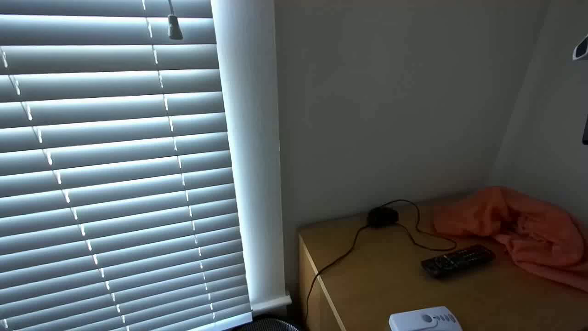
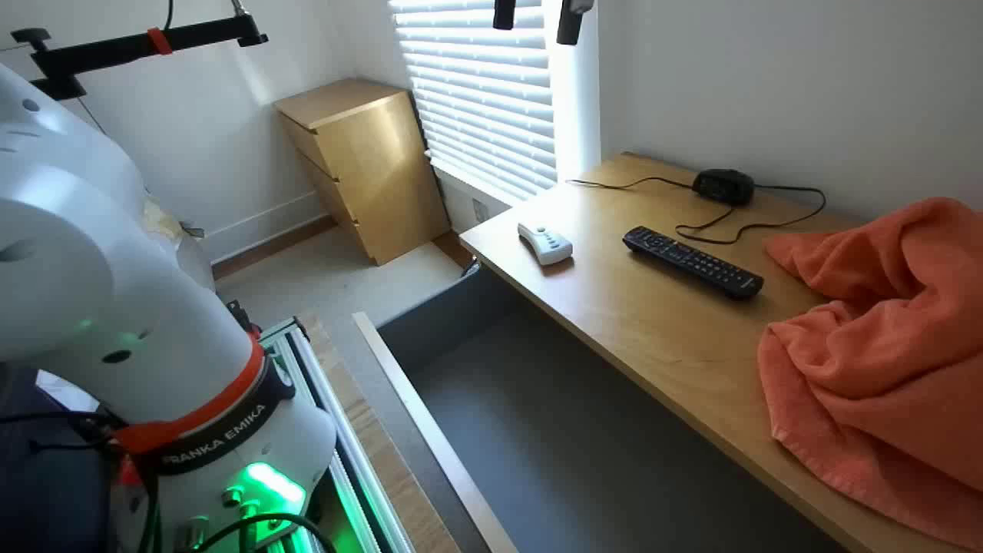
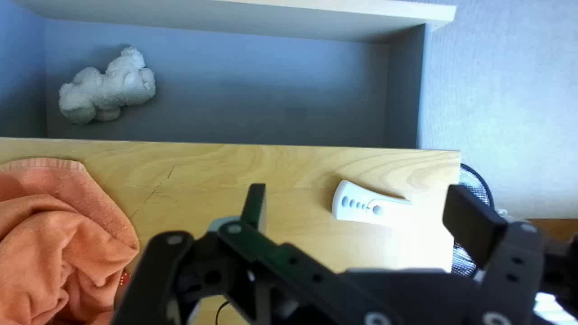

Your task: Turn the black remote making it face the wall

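Observation:
The black remote [image 1: 458, 261] lies flat on the wooden dresser top, buttons up. In both exterior views [image 2: 691, 263] its length runs roughly along the wall [image 1: 390, 101] behind the dresser. The wall also shows in an exterior view [image 2: 768, 84]. In the wrist view I cannot make out the black remote; the gripper's body and the orange cloth cover that area. My gripper [image 3: 361, 211] is wide open and empty, with the flat white device [image 3: 368, 205] below and between its fingers. The fingertips [image 2: 536, 19] also show at the top edge of an exterior view, high above the dresser.
The orange cloth [image 2: 891, 330] lies beside the black remote. A round black object [image 2: 723, 187] with a cable sits near the wall. The open drawer [image 2: 584, 430] juts out in front, with a white fluffy thing [image 3: 108, 85] inside. Blinds [image 1: 115, 151] hang at the window.

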Controlling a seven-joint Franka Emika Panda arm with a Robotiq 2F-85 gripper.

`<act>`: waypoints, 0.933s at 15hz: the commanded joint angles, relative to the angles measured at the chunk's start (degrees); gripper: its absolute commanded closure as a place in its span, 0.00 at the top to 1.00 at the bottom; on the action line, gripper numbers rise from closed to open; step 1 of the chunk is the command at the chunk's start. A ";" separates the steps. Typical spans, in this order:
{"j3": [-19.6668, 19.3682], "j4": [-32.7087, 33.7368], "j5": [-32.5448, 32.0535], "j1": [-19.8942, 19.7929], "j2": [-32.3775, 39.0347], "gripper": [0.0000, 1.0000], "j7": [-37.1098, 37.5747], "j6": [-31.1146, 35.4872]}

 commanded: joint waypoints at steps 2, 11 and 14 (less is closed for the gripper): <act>0.72 0.13 0.17 -0.83 0.08 1.00 -0.19 -0.14; 1.29 -1.76 -0.15 -1.93 3.87 1.00 7.45 6.11; 1.17 -4.18 1.31 -2.75 7.78 1.00 12.97 12.73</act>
